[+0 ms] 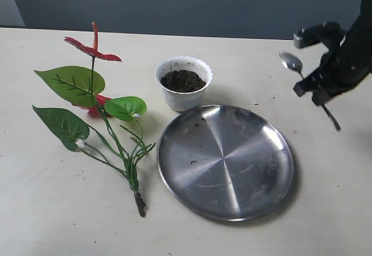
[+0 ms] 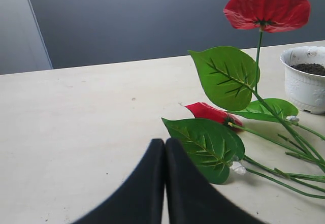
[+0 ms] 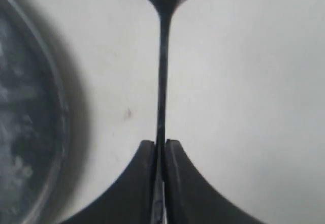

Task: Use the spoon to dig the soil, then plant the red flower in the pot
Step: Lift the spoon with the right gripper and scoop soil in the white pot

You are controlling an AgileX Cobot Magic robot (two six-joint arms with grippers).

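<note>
My right hand (image 3: 159, 155) was clamped on the spoon (image 1: 292, 62) handle, held above the worktop (image 1: 46, 209) beside the plate (image 1: 225, 162); my left hand (image 2: 163, 155) was closed, empty.

- The place looked like a lab or test bench rather than a home: a bare cream tabletop (image 1: 46, 209) stood against a plain grey-blue wall (image 1: 203, 6).
- A black robot arm (image 1: 354, 53) worked over it.
- Few staged props lay there: an artificial flower (image 1: 102, 114), a steel plate (image 1: 225, 161).

Flower (image 1: 102, 114) lies left on desk (image 1: 46, 209); pot (image 1: 183, 83) holding soil (image 1: 182, 80) stands right of it. Plate (image 1: 225, 161) sits before pot. Spoon (image 1: 293, 63) is held far right.
</note>
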